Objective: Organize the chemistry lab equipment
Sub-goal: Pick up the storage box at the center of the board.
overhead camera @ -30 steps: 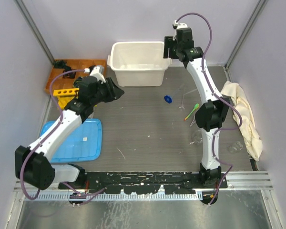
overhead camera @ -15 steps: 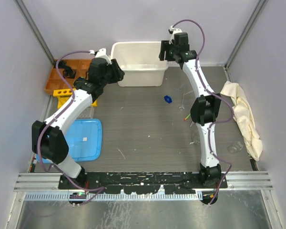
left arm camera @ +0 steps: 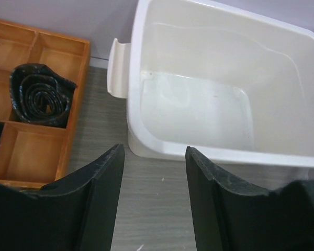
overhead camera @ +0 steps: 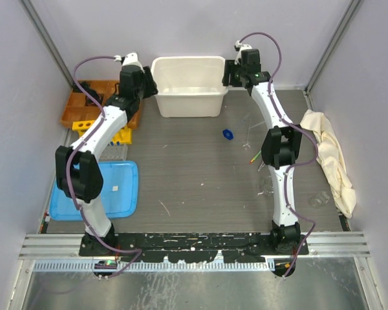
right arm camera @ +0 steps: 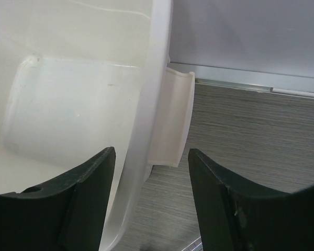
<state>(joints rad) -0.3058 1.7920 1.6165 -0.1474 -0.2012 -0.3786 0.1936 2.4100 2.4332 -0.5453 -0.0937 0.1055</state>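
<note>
My left gripper [overhead camera: 149, 86] is open and empty at the left end of a white tub [overhead camera: 187, 103]. In the left wrist view the gripper [left arm camera: 154, 151] hangs above the table in front of the tub's left handle [left arm camera: 118, 68]. My right gripper [overhead camera: 227, 73] is open and empty at the tub's right end; in the right wrist view it [right arm camera: 152, 152] straddles the tub's wall beside the right handle [right arm camera: 172, 117]. A blue cap [overhead camera: 227, 134], a green spoon [overhead camera: 259, 152], thin clear tubes [overhead camera: 248, 134] and clear glassware [overhead camera: 267, 186] lie on the table. The yellow rack [overhead camera: 85, 124] stands at left, partly behind my left arm. The forceps are by the green spoon, partly hidden by my right arm.
An orange tray [overhead camera: 75, 106] holding a black roll [left arm camera: 39, 94] sits at the back left, close to the tub. A blue lid [overhead camera: 119, 194] lies at front left. A cream cloth [overhead camera: 330, 155] and a small clear glass piece [overhead camera: 319, 200] are at right.
My left arm has swung from the middle left back to the tub's left end. My right gripper stayed at the tub's right end, shifting slightly.
</note>
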